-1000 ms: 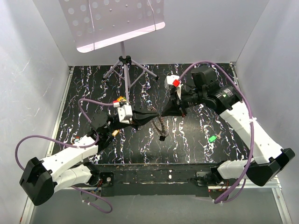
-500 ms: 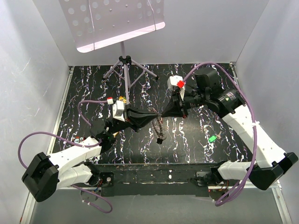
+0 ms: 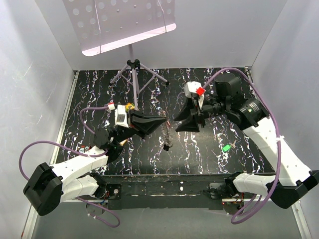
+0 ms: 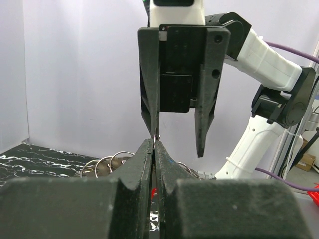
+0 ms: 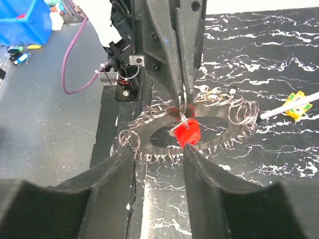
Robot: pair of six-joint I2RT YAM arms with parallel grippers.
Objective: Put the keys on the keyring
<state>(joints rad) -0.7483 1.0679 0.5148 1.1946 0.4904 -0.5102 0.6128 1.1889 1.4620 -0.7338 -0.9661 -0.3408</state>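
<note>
Top view. Two arms, tips facing over the table [image 3: 99,89]. Left gripper [image 3: 165,118]: jaws together. One keyring [image 3: 167,135] hangs as a dark string straight below them, its lower end well above the table. Right gripper [image 3: 177,123]: jaws apart, nothing between them, the tips just right of the left jaws. One green key [image 3: 227,148] lies on the table, well right of and nearer than both jaws; a small pale bit beside it is too small to name. One yellow block [image 3: 130,106] sits behind the left gripper's body. One music stand [image 3: 130,64] at the far edge.

Left wrist view. Left gripper [image 4: 153,145]: two fingers pressed tip to tip. Right gripper [image 4: 176,144] faces them from above, its two fingers spread; one tip stands directly over the left jaws, contact not clear. Several wire rings of the keyring [image 4: 110,162] show just behind the left jaws.

Right wrist view. Right gripper [image 5: 158,152]: a wide gap between the two fingers, empty. Beyond the gap, the left gripper [image 5: 182,97] pinches one small ring of the keyring [image 5: 149,130]. One red key [image 5: 187,133] hangs from that ring, just under the left jaws. The keyring is one oval loop fringed with many small rings, too many to count. Yellow block [image 5: 295,102] far right.
</note>
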